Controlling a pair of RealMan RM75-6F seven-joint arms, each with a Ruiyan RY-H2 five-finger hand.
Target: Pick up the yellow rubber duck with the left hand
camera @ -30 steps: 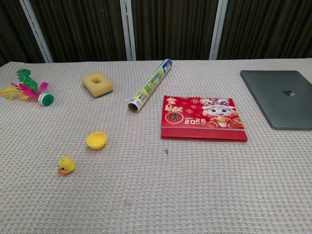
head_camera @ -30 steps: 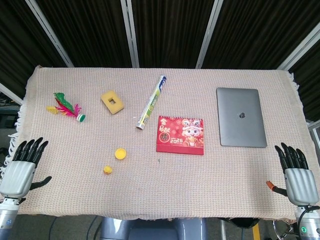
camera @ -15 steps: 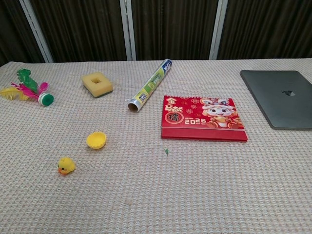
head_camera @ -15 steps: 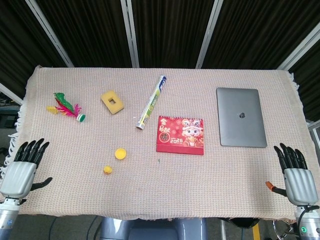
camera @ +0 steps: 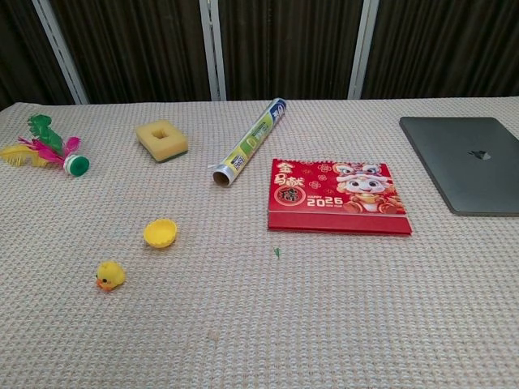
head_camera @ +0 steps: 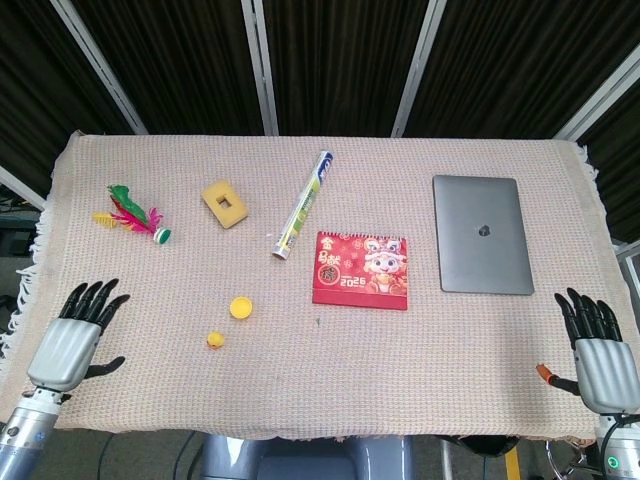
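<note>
The small yellow rubber duck point(head_camera: 215, 340) point(camera: 109, 275) sits alone on the woven cloth, front left of centre. My left hand point(head_camera: 73, 340) hovers at the table's front left corner, well to the left of the duck, with its fingers straight and spread and nothing in it. At the front right corner my right hand point(head_camera: 599, 352) lies the same way, flat and empty. Only the head view shows the hands.
A yellow cup point(head_camera: 240, 307) lies just behind the duck. Further back are a feathered shuttlecock point(head_camera: 132, 216), a yellow sponge point(head_camera: 224, 202), a foil roll point(head_camera: 303, 202), a red calendar point(head_camera: 361, 269) and a grey laptop point(head_camera: 481, 247).
My left hand has shifted to the right, toward the duck, and a little forward over the cloth. The right hand has drifted slightly back toward the table edge. The objects have not moved.
</note>
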